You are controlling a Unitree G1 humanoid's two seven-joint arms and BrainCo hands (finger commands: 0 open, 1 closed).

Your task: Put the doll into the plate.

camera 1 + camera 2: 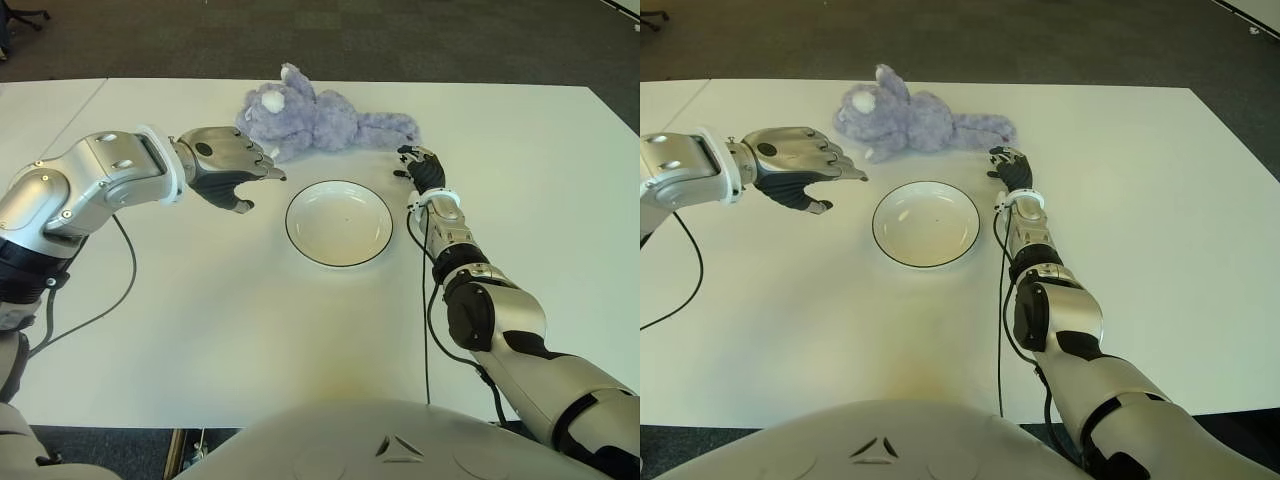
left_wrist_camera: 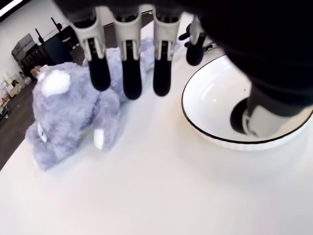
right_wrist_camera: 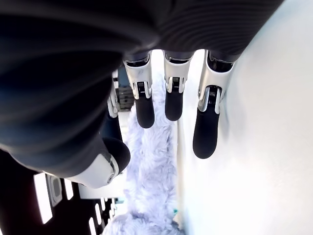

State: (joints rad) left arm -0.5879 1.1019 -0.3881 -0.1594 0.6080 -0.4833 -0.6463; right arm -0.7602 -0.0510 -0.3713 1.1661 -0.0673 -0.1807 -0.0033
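Lilac plush, the doll [image 1: 325, 122] lies near the table's [image 1: 200, 330] far edge, behind the plate [image 1: 339, 222]; we see both left hand [image 1: 228, 165] and right hand [image 1: 424, 167] spread wide, empty.

White table [image 1: 200, 330] against dark grey carpet floor [image 1: 400, 40], office chair base [image 1: 20, 18] far left.

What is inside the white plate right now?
The plate holds nothing; its bare white bottom shows. The doll lies on the table behind it, with the left hand and the right hand both open nearby.
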